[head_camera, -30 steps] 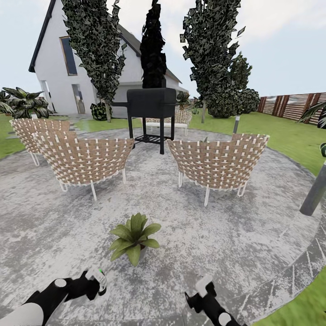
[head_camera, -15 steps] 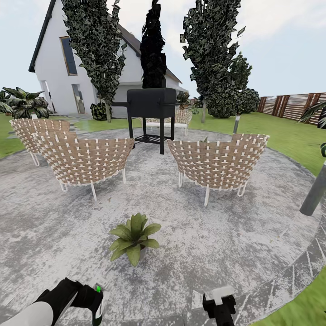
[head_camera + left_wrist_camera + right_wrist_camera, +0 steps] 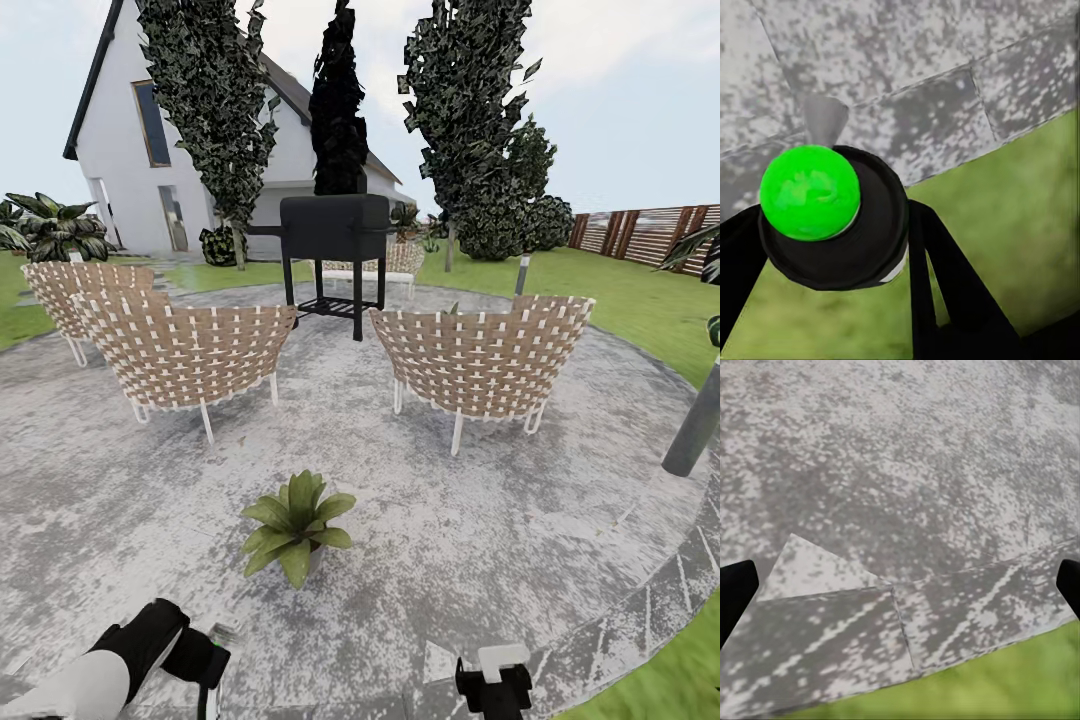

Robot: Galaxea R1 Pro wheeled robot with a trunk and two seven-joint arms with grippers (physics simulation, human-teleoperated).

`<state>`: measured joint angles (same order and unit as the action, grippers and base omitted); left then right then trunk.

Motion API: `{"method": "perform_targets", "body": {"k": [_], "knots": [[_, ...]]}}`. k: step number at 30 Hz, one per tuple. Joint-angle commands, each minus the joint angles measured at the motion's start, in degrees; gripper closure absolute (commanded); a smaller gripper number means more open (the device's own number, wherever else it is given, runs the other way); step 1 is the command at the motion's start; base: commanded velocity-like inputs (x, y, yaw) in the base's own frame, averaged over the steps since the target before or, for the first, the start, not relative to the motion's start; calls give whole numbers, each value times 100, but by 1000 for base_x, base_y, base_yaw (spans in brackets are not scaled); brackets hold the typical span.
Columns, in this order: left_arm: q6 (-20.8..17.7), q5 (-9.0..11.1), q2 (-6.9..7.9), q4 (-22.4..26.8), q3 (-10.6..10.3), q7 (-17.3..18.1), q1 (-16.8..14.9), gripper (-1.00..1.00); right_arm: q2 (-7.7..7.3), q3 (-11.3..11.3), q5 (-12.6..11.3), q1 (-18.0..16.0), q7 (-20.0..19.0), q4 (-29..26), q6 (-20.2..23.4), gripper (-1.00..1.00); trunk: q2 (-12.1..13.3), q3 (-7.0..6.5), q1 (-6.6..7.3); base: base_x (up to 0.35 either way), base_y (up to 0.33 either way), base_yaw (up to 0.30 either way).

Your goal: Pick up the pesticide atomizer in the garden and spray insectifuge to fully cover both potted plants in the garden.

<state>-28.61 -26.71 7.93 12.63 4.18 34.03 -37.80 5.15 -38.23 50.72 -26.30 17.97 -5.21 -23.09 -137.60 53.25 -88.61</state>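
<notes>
1. Black fingers (image 3: 945, 277) of the left gripper (image 3: 205, 690) close on the atomizer (image 3: 832, 217), seen end-on in the left wrist view as a round black body with a bright green cap, grey nozzle pointing at the paving. In the head view this gripper sits at 7 o'clock, at the frame's lower edge.
2. At 5 o'clock the right gripper (image 3: 495, 680) hangs over the patio (image 3: 480, 540); in the right wrist view its fingertips (image 3: 735, 585) stand wide apart with nothing between them, above grey stone slabs and a strip of lawn (image 3: 1005, 690).
3. Just ahead, near centre, one potted plant (image 3: 295, 525) stands on the patio, well apart from both grippers.
4. Beyond it, at 10 and 1 o'clock, stand woven chairs (image 3: 190, 350), backs to the robot.
5. Behind them at 12 o'clock is the grill (image 3: 333, 235).
6. Farthest are dark trees (image 3: 465, 120), the house (image 3: 140, 150) at 11 o'clock and the fence (image 3: 650, 235) at 2 o'clock.
</notes>
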Motion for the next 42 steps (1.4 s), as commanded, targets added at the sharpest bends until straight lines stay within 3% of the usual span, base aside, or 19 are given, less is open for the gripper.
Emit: {"method": "perform_targets", "body": {"k": [1, 4, 7, 10, 12, 16, 24, 29, 34, 36, 39, 42], "knots": [[-124, -46, -6, 11, 41, 33, -86, 100, -1, -44, 60, 0, 24, 3, -11, -100, -2, 6, 1, 0, 0, 0], [-470, -38, -12, 11, 54, 37, -322, 100, -4, -44, 60, 2, 22, 3, -11, -100, -2, 6, 1, 0, 0, 0], [-573, -36, -35, 34, 59, 35, -443, 100, -5, -44, 60, 2, 22, 3, -11, -100, -2, 6, 1, 0, 0, 0], [-1220, -28, -70, 654, 74, 42, -674, 100, -13, -44, 60, 3, 22, 3, -11, -100, -2, 6, 1, 0, 0, 0], [-1361, -32, -78, 877, 85, 42, -693, 100, -14, -44, 60, 3, 22, 7, -11, -100, -2, 6, 1, 0, 0, 0], [-1407, -36, -86, 980, 82, 42, -690, 100, -14, -44, 60, 8, 15, 6, -11, -100, -2, 6, 1, 0, 0, 0], [-1409, -36, -315, 952, 81, 43, -615, 100, -14, -44, 60, 14, 13, 3, -11, -100, -2, 6, 1, 92, -59, 0], [-1389, -36, -339, 898, 67, 61, -599, 100, -14, -44, 60, 18, 13, 3, -11, -100, -2, 6, 1, 16, -10, -28], [-1394, -109, -268, 904, -19, 928, -618, 100, -9, -44, 60, 20, 13, 3, -11, -100, -2, 6, 1, 1, 0, -239], [-1412, -127, -237, 902, -29, 1070, -623, 100, -6, -44, 60, 19, 15, 3, -11, -100, -2, 6, 1, 0, 0, -261], [-1425, -118, -214, 891, -516, 1122, -606, 100, -13, -39, 68, 19, 1, 3, -11, -100, -2, 6, 1, 0, 0, -74], [-1428, -107, -213, 873, -640, 1123, -600, 100, -14, -36, 76, 20, -10, 3, -11, -100, -2, 6, 1, 0, 0, -11]]}}
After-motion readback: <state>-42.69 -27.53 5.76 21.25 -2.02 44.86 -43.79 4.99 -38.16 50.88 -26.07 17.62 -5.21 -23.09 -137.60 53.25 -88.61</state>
